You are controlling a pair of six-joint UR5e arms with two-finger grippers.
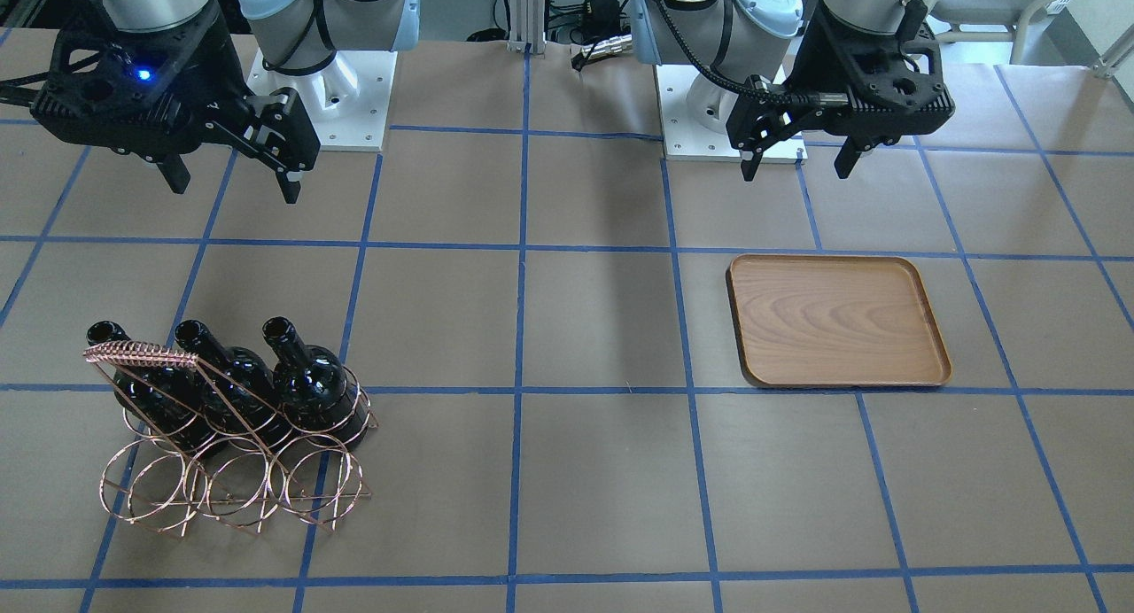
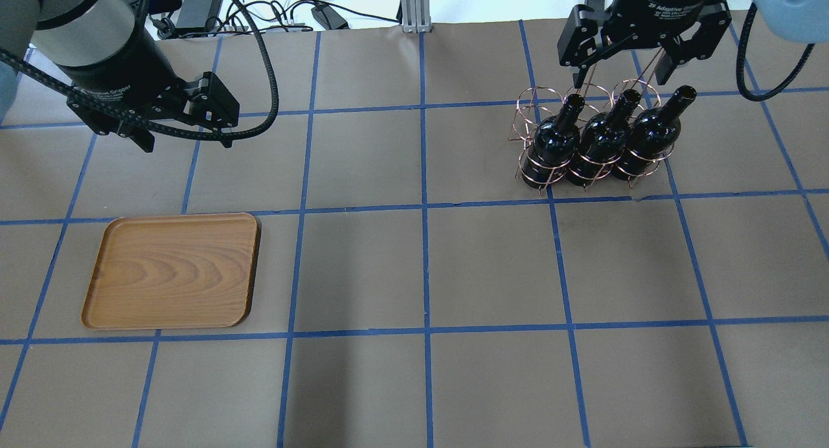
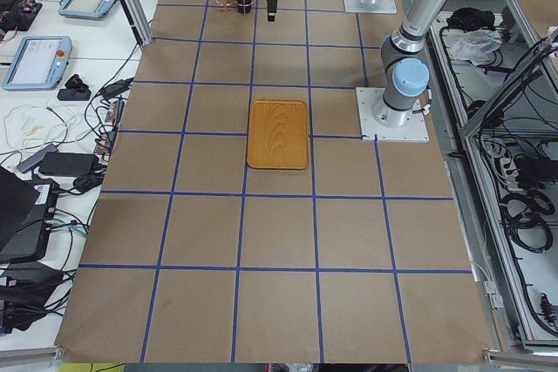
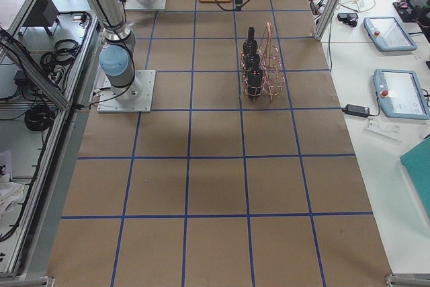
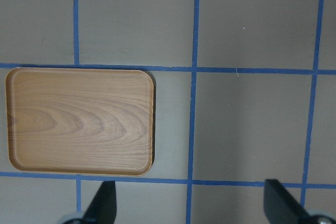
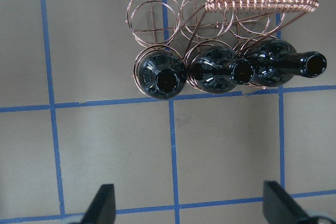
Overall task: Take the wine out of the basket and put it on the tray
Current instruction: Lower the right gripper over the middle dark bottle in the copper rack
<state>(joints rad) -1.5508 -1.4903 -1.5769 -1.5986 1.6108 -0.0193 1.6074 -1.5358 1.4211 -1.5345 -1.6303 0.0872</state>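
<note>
Wine bottles [image 6: 215, 74], three alike, are leaning in the basket [image 6: 157, 17] on the counter [image 2: 421, 267] (my right wrist view is showing their open mouths, the overhead only their sides). Its coiled handle bar [image 6: 262, 1] is running beside their necks. My right hand [image 6: 190, 208] is hanging spread, clear of them; my left hand [image 5: 189, 205] is hanging spread near the tray [image 5: 81, 121].

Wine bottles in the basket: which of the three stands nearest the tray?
The end bottle on the robot's left, leftmost in the overhead view. The middle bottle and the far bottle stand beyond it in the basket, farther from the tray.
</note>
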